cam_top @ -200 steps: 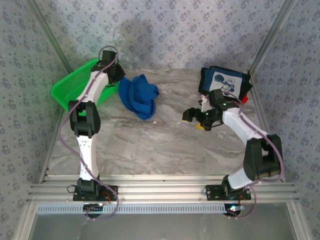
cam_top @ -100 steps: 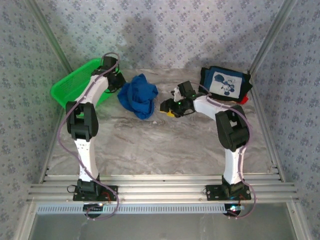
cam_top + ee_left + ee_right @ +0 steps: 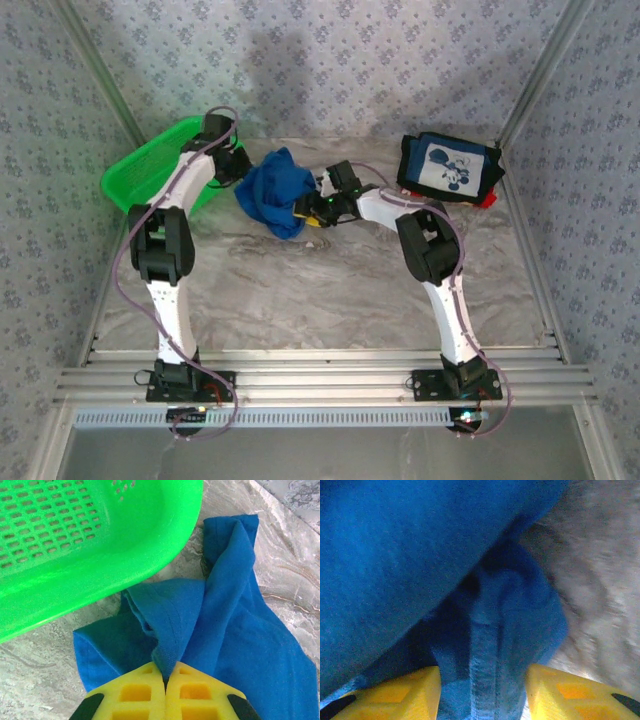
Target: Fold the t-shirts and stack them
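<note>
The royal blue t-shirt lies crumpled at the back left of the table, beside the basket. My left gripper is at its left edge, shut on a pinched hem fold; the shirt spreads out ahead of the jaws. My right gripper reaches in from the right, and its yellow fingers are closing around a thick seam fold of the blue shirt. The dark navy t-shirt with a white cartoon panel lies folded at the back right. A bit of red cloth peeks out under it.
A green mesh basket stands tilted at the back left, close to my left gripper; its rim nearly touches the shirt. Bare marble tabletop spans the middle and front. Patterned walls close in the back and sides.
My right arm has swung left from beside the navy shirt to the blue shirt, and its jaws have narrowed around a fold. The left gripper stays shut on the shirt.
</note>
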Robot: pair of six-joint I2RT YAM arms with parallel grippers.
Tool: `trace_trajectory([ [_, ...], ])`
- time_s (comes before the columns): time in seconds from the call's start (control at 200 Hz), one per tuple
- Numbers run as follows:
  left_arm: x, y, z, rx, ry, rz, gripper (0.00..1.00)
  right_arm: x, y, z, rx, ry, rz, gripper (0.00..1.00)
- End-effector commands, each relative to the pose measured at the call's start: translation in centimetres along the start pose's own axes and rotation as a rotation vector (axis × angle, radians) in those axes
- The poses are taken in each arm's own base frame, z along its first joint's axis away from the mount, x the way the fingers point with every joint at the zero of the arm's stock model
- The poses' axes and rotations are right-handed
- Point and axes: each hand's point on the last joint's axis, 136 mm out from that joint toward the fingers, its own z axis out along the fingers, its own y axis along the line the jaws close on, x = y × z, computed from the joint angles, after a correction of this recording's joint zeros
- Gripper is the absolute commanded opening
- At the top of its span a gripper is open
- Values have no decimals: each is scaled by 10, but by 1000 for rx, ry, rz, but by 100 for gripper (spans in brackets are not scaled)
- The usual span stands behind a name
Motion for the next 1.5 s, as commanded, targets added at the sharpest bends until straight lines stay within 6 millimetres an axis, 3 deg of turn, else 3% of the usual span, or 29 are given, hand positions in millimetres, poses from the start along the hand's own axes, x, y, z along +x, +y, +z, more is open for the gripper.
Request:
trace_trajectory([
  [0.0,-6,-9,-30,40,-25,30,0,-3,3,9,-2,-2,17,45],
  [0.13,-6,-4,-34,39,-25,27,0,-1,-6,9,44,2,23,38],
  [0.285,-8,2,-41,46,-31,24,0,-6,-11,-3,78,-31,39,2],
  [0.365,-11,6,-48,53,-41,18,0,-14,3,-20,68,-77,14,0],
  [0.46,-23,5,-67,73,-74,18,0,-25,32,-53,62,-135,-56,0],
  [0.56,-44,-2,-102,110,-149,23,0,-37,68,-101,43,-200,-123,0],
  [0.73,-81,-32,-186,216,-316,49,0,-55,127,-197,-9,-309,-199,0],
  [0.834,-100,-48,-242,269,-416,67,0,-66,151,-255,-44,-388,-209,0],
  [0.974,-116,-60,-305,299,-531,116,0,-74,161,-327,-89,-493,-171,0],
  [1.134,-122,-67,-358,323,-629,137,0,-84,148,-403,-140,-622,-49,0],
  [1.279,-120,-87,-387,431,-659,146,0,-81,154,-431,-233,-615,1,0],
  [1.384,-110,-95,-384,462,-618,154,0,-73,154,-436,-251,-580,14,0],
  [1.494,-95,-97,-376,447,-579,188,0,-65,139,-435,-230,-566,61,0],
])
